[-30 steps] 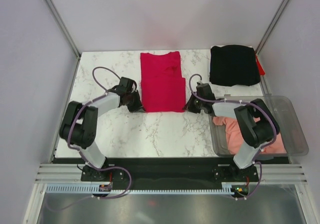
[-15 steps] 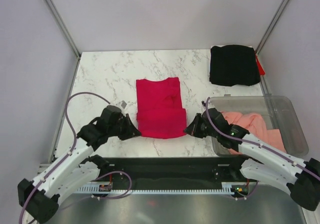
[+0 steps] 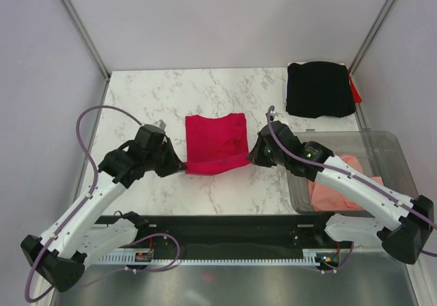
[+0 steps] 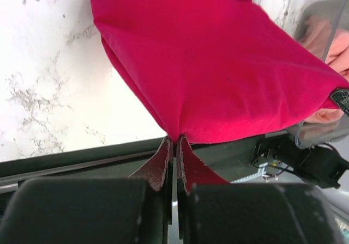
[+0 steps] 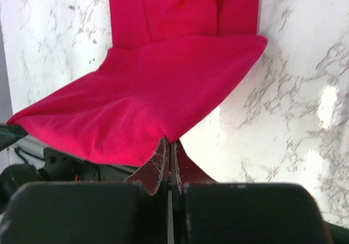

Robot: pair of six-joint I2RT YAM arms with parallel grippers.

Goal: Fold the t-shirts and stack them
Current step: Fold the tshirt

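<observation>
Salmon-pink t-shirt [image 3: 333, 197] lies in clear bin [image 3: 404, 177]; left hand [image 3: 183, 166] and right hand [image 3: 252, 157] pinch the crimson t-shirt [image 3: 217, 142].

Both arms stretch forward, wrists angled inward; the left gripper [image 3: 179, 167] and right gripper [image 3: 254, 157] clamp tight on the red t-shirt [image 3: 217, 138].

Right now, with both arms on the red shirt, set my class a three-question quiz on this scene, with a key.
1. True or false: the left gripper and the right gripper are each shut on a near corner of the crimson t-shirt.
2. Where does the black t-shirt lie? A: far right corner of the table. B: near left corner. C: under the crimson shirt.
3. Fill in: the salmon-pink t-shirt lies in the clear plastic ___.
Key: 1 true; 2 A; 3 bin.
</observation>
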